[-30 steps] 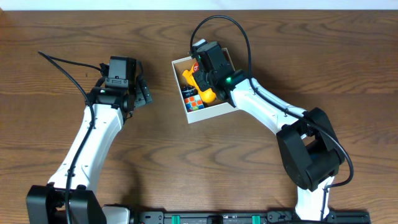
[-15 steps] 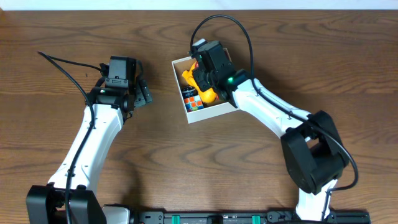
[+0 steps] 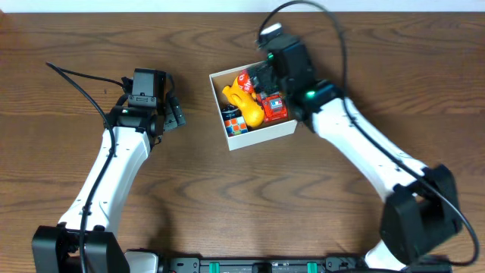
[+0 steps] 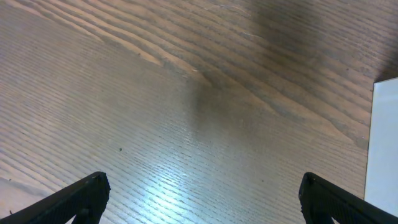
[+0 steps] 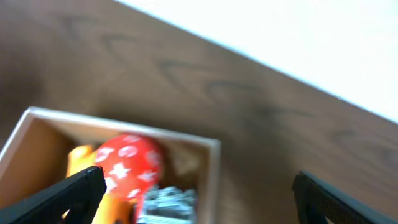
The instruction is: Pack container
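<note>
The table [image 3: 227, 197] is brown wood with a strong grain. It is smooth and shows a soft sheen under my left wrist camera. The container [image 3: 261, 136] looks like thin cardboard, matt white outside and plain matt brown inside. In it, the yellow toy [image 3: 246, 105] is smooth, glossy plastic. The red ball [image 5: 129, 165] looks smooth too, though blurred. My arms [image 3: 114, 163] have smooth white plastic shells with matt black joints.

The left tool [image 4: 202, 190], jaws spread wide and empty, points right. The right tool [image 5: 198, 186], jaws likewise spread, hangs on an outstretched arm.
</note>
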You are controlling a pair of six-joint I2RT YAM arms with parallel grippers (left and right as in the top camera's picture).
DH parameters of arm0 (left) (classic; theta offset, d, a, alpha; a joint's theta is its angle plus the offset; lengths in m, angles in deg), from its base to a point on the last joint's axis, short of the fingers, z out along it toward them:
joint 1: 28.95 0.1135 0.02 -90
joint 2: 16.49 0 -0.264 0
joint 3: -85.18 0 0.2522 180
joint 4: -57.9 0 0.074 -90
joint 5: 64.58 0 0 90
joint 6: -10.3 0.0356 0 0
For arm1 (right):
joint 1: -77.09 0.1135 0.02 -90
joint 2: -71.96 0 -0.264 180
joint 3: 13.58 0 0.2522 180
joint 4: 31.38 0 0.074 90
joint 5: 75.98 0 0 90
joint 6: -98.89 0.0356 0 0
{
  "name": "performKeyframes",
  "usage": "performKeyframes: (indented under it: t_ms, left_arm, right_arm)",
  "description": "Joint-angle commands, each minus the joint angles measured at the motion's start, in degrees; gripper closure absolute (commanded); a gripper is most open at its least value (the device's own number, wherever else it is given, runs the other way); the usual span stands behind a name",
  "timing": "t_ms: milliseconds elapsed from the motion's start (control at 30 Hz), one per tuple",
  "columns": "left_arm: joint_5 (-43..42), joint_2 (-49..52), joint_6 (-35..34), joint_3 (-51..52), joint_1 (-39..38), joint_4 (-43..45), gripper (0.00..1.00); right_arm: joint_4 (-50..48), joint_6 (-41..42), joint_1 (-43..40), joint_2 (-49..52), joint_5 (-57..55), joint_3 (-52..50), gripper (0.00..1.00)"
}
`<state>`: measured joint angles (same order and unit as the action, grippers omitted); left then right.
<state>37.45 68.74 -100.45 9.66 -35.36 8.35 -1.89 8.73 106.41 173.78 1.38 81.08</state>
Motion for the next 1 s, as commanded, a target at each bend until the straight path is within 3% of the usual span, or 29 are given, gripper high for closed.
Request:
performKeyframes:
  t_ms: [0, 800, 967]
  left_arm:
    - [0.7, 0.5, 0.6, -0.3, 0.3, -0.2, 0.02]
    - [0.7, 0.5, 0.6, -0.3, 0.3, -0.2, 0.02]
    - [0.7, 0.5, 0.6, -0.3, 0.3, -0.2, 0.02]
  right_arm:
    - [0.1, 0.3, -2.1, -1.1, -1.5, 0.0, 0.01]
    - [5.0, 0.3, -3.5, -1.2, -1.5, -0.1, 0.01]
    - [5.0, 0.1, -3.3, -7.1, -2.2, -0.1, 0.01]
